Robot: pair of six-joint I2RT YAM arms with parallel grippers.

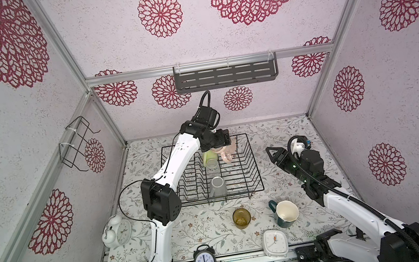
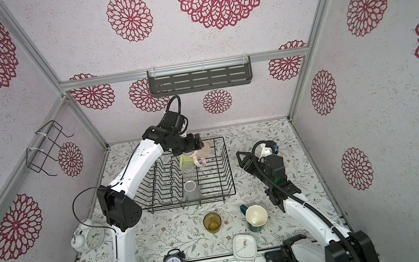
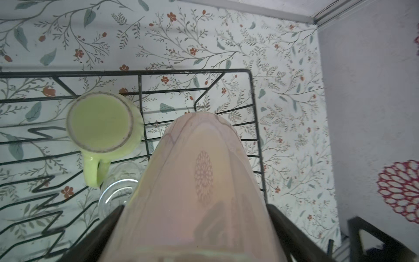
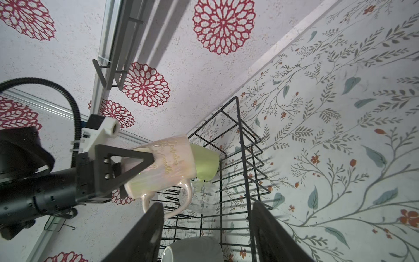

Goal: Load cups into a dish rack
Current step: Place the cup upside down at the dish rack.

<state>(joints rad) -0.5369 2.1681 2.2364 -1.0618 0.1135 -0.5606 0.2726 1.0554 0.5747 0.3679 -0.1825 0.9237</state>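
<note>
The left gripper (image 4: 138, 175) fingers pinch the tilted pink mug (image 4: 165, 163) over the dish rack (image 3: 181, 71). Lower it gently, as it seems close to the yellow-green mug (image 3: 99, 122). The right gripper (image 1: 272, 153) fingers are spread and empty.

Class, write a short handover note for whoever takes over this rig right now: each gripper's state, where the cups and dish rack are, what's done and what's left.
The left gripper is shut on the pink mug, holding it tilted over the far end of the dish rack, not yet released.
The right gripper is open and empty, to the right of the rack.
In the rack: yellow-green mug (bottom up), clear glass, grey mug.
On the table in front of the rack: amber tumbler and dark teal mug, both upright.
Done: three cups racked.
Left: place the pink mug, then load the tumbler and teal mug.
</note>
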